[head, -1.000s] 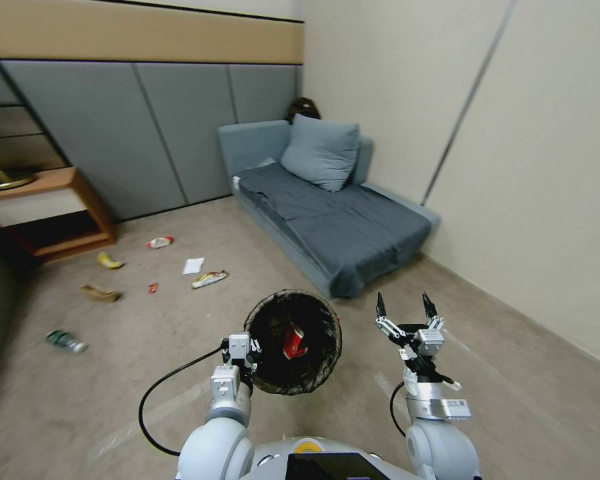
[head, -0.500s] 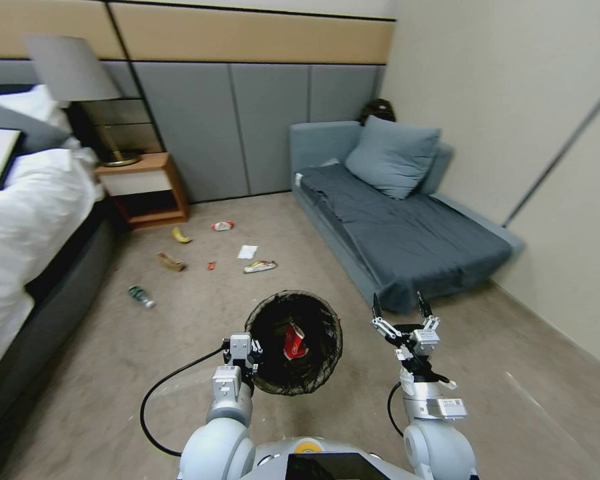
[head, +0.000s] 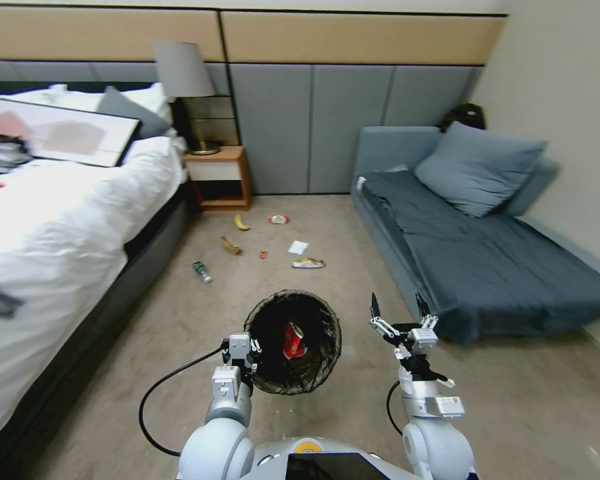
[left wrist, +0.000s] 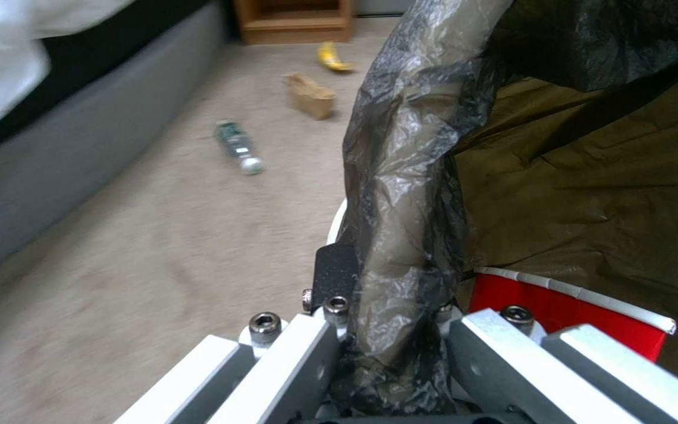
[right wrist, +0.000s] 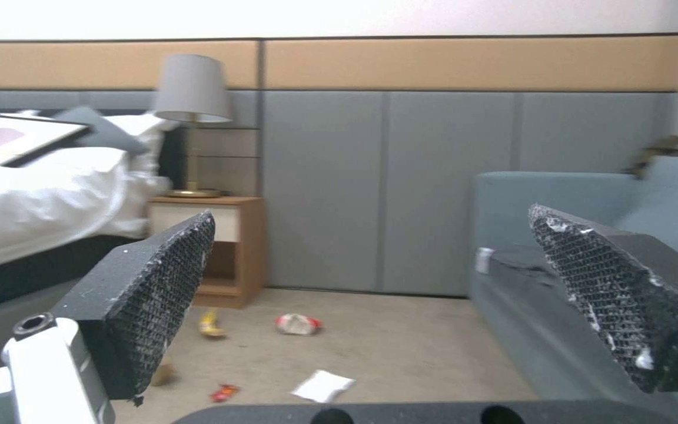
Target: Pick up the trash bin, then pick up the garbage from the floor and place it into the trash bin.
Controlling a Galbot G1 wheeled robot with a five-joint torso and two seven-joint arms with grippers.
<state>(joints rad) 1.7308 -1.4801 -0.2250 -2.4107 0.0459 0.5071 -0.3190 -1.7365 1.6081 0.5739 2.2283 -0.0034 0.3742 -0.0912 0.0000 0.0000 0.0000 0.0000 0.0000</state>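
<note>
Left gripper [head: 255, 351] jaws pinched on the rim of the trash bin [head: 293, 341], clamping the dark bag liner over the white edge; the left wrist view shows the crinkled liner [left wrist: 402, 194] squeezed between the jaws. Bin held up off the floor in front of the robot, mouth facing the head camera. A red-and-white paper cup lies inside the bin, its red side [left wrist: 567, 312] close to the left gripper.

Right gripper [head: 399, 311] held up just right of the bin, apart from it, jaws spread wide with nothing between them; its two dark ribbed pads [right wrist: 162, 288] stand well apart.

Garbage on the carpet beyond the bin, toward the nightstand [head: 218, 177]:
- green bottle [head: 202, 271], nearest the bin, on the bed [head: 60, 220] side
- brown paper bag [head: 230, 246], farther off
- banana peel [head: 240, 223], close to the nightstand
- red-and-white wrapper [head: 278, 219], just right of the peel
- small red scrap [head: 263, 255], between bag and tissue
- white tissue [head: 298, 247]
- snack wrapper [head: 308, 263], just in front of the tissue, toward the sofa [head: 487, 247]
</note>
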